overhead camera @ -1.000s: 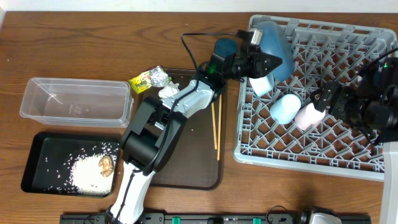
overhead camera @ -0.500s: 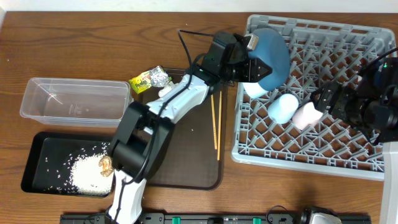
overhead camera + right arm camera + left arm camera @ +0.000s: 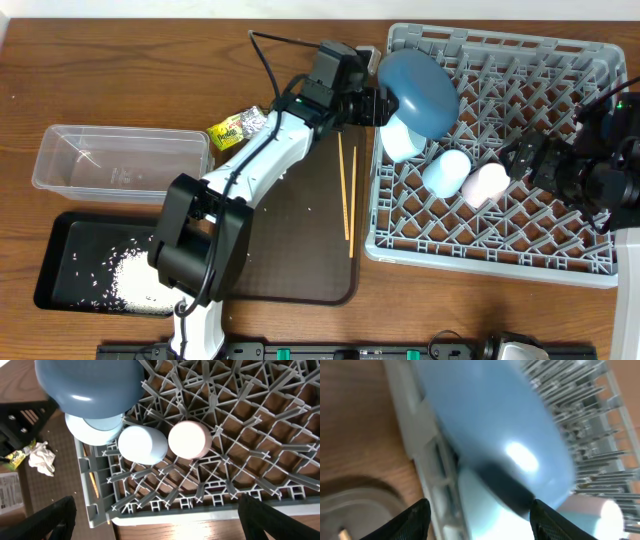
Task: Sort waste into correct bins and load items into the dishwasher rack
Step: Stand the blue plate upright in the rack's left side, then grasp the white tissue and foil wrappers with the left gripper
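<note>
Left gripper (image 3: 373,105) is held open and empty at the rim of the grey dishwasher rack (image 3: 560,255). Its two dark fingers (image 3: 417,517) are spread apart in the left wrist view, with nothing clasped between them. Directly ahead of the fingertips the large blue plate (image 3: 418,88) is propped at a tilt among the pegs, and whether it is touched by the fingers cannot be told. The small white bowl (image 3: 398,142) is tucked just under the plate's lower edge, close ahead of the same gripper. Further ahead and to one side, the light-blue cup (image 3: 445,172) and the pink cup (image 3: 485,185) are laid just beside each other in the rack. The right gripper (image 3: 522,160) is poised over the rack, with the pink cup nearest its tips. Its fingers (image 3: 40,522) are spread wide at the lower corners of the right wrist view and nothing is held. Behind the left gripper, the wooden chopsticks (image 3: 346,195) are laid on the dark-brown serving tray (image 3: 300,275) to one side of its arm. The yellow-green wrapper (image 3: 228,132) and the white tissue (image 3: 258,122) are left on the other side. Well behind it, the clear tub (image 3: 120,160) and the black tray (image 3: 60,250) are set side by side, with rice grains (image 3: 130,282) heaped in the black tray.
</note>
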Controlling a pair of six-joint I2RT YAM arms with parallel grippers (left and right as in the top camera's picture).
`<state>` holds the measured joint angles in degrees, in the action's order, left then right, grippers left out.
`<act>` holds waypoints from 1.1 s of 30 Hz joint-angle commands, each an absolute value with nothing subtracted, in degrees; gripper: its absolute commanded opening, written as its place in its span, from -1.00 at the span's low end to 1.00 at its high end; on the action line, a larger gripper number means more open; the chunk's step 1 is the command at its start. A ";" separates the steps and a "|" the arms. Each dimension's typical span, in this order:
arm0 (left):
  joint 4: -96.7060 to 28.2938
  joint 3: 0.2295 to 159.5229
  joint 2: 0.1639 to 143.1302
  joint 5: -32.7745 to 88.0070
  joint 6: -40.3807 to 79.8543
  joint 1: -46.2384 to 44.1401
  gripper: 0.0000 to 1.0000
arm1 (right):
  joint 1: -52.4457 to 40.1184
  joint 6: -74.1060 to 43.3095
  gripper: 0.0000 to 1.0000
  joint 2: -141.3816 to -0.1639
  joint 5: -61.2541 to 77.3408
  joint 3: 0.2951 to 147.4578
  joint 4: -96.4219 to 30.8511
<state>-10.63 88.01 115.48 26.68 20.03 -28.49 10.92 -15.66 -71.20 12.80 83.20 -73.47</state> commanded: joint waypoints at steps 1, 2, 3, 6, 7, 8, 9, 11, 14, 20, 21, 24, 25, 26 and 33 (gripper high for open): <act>-13.37 88.33 114.61 22.04 17.63 -28.60 0.28 | 11.18 -14.68 0.92 -71.16 12.19 83.77 -73.47; -14.70 88.33 114.48 21.45 17.56 -28.56 0.28 | 11.18 -14.66 0.93 -71.16 12.16 83.77 -73.47; -16.36 88.33 114.19 20.93 17.56 -28.36 0.28 | 11.18 -14.59 0.93 -71.16 12.08 83.77 -73.47; -21.34 88.33 112.92 20.18 17.56 -27.27 0.28 | 11.18 -14.50 0.93 -71.16 11.38 83.77 -73.47; -22.87 88.33 112.33 19.88 17.54 -26.81 0.28 | 11.18 -14.50 0.93 -71.16 11.33 83.77 -73.47; -24.73 88.33 111.63 19.81 17.39 -26.17 0.28 | 11.18 -14.50 0.93 -71.16 11.33 83.77 -73.45; -26.72 88.33 110.85 19.84 17.15 -25.50 0.26 | 11.18 -14.50 0.93 -71.16 11.33 83.77 -73.45; -30.59 88.33 109.75 19.88 17.15 -24.49 -0.42 | 11.18 -14.50 0.93 -71.16 11.35 83.77 -73.43; -36.51 88.27 109.71 19.88 17.15 -24.60 -0.88 | 11.18 -14.52 0.93 -71.16 11.35 83.77 -72.90; -41.82 85.27 110.06 19.79 14.59 -31.05 -0.88 | 11.18 -14.63 0.93 -71.16 11.35 83.77 -70.91; -41.93 84.49 110.13 19.77 14.61 -32.53 -0.88 | 11.18 -14.79 0.94 -71.16 11.38 83.77 -70.65; -41.28 82.11 110.39 18.94 15.00 -36.67 -0.88 | 11.18 -15.42 0.94 -71.16 11.35 83.77 -70.26; -40.93 81.52 110.39 18.68 15.35 -37.74 -0.88 | 11.18 -15.40 0.93 -71.16 11.38 83.77 -70.17; -40.45 81.03 110.48 18.76 15.57 -38.85 -0.88 | 11.18 -15.40 0.94 -71.16 11.35 83.77 -70.06; -39.33 81.03 110.37 18.72 17.23 -44.21 -0.88 | 11.18 -15.38 0.94 -71.16 11.35 83.77 -70.04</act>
